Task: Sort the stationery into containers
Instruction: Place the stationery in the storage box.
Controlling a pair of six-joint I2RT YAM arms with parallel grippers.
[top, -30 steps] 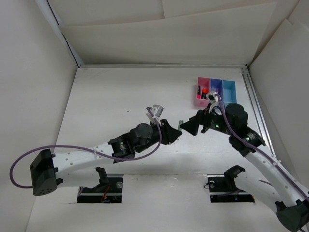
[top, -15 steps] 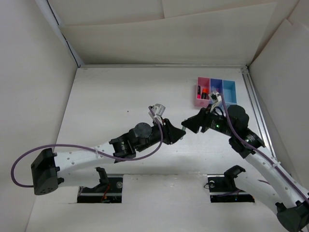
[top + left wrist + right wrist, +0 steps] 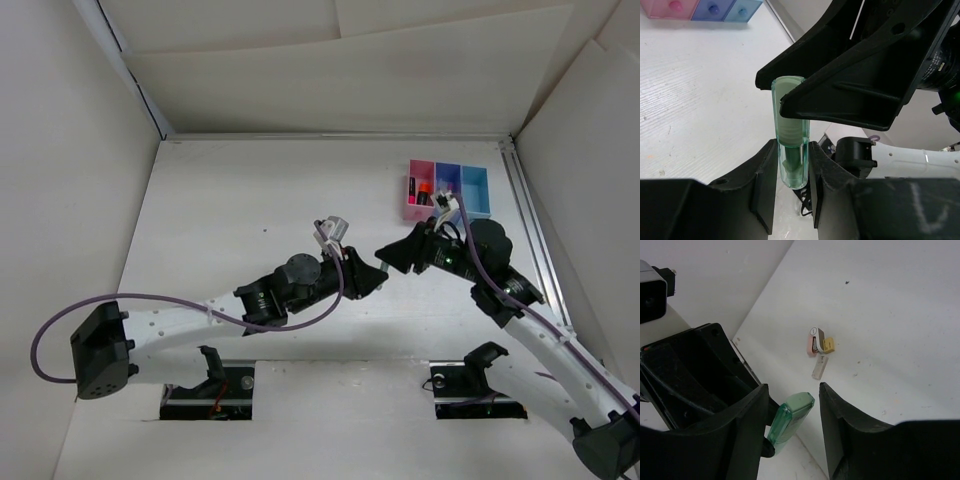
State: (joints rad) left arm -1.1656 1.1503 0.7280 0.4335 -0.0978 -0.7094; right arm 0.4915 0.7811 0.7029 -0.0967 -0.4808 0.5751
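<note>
I'm pinching the translucent green plastic tube [image 3: 790,135] in my left fingers [image 3: 765,185], clear of the tabletop [image 3: 700,100]. My right fingers [image 3: 845,430] are spread, straddling its top end. I'm aiming to close squarely and firmly before the left releases, with the joined pink-and-blue plastic bins [image 3: 474,190] near.

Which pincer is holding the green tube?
The left pincer: its fingers clamp the green tube at one end. The right pincer is open, fingers apart on either side of the tube.
</note>
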